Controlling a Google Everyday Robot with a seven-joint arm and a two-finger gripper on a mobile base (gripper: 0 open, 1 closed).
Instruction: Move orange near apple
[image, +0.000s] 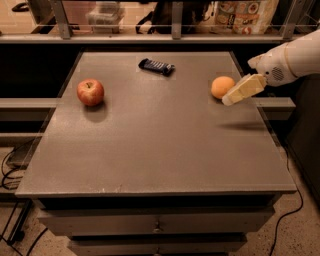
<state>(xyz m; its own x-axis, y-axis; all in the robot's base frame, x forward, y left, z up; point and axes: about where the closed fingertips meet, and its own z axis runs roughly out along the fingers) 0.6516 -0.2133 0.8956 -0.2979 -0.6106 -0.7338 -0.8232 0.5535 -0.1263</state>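
Note:
The orange (221, 86) sits on the grey table (155, 145) near its right edge, towards the back. The red apple (90, 92) with a short stem sits at the left side of the table, far from the orange. My gripper (231, 99) comes in from the right on a white arm (292, 60). Its cream-coloured tip is just right of the orange, close beside it and slightly in front of it, a little above the table.
A dark wrapped snack bar (156, 66) lies at the back middle of the table. A shelf with bags and containers (245, 15) runs behind the table. Drawers (157, 227) are below the front edge. Cables lie on the floor at both sides.

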